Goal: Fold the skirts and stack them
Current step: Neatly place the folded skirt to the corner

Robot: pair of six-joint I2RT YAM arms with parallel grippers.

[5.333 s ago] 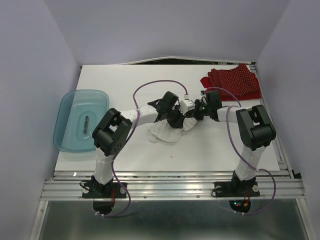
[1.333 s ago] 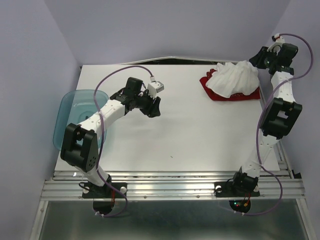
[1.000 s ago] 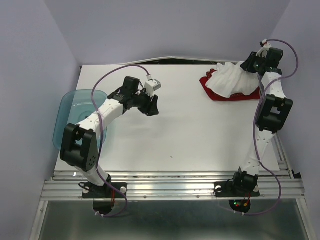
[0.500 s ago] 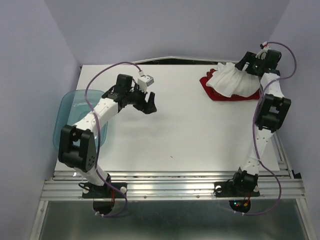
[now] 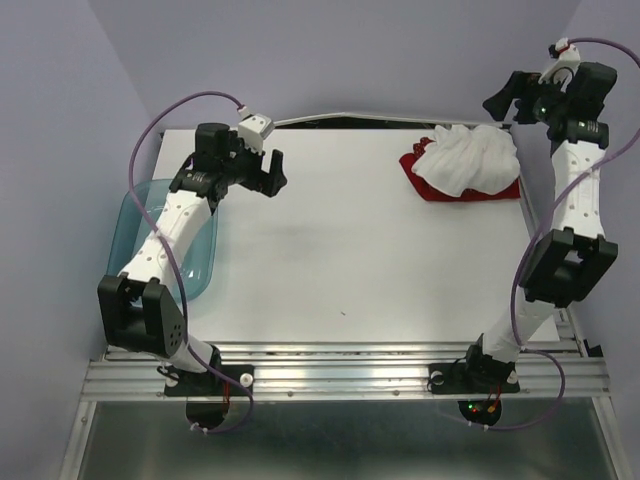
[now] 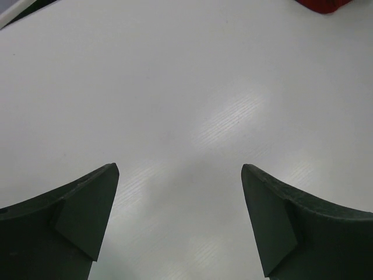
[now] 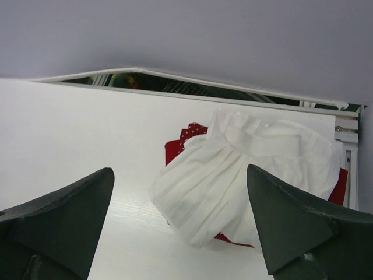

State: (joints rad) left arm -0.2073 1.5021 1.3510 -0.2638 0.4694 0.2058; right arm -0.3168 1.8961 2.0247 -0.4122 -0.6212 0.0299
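Note:
The white skirt [image 5: 468, 160] lies bunched and pleated on top of the red polka-dot skirt [image 5: 416, 168] at the table's back right corner. In the right wrist view the white skirt [image 7: 233, 175] covers most of the red skirt [image 7: 178, 149], which shows at its edges. My right gripper [image 5: 505, 100] hangs open above and behind the pile, holding nothing; in the right wrist view the gripper [image 7: 180, 169] is well clear of the cloth. My left gripper [image 5: 272, 172] is open over bare table at the back left, and the left wrist view of it [image 6: 179, 169] shows only table between its fingers.
A translucent teal tub [image 5: 135, 230] sits at the table's left edge, partly under my left arm. The white table [image 5: 340, 260] ends in a dark gap along the back [image 5: 330, 122]. Metal rails [image 5: 350, 365] run along the near edge.
The right gripper opened, let go of the white skirt and lifted up and back; the skirt settled on the red one. The left gripper opened wide as its arm swung back and left.

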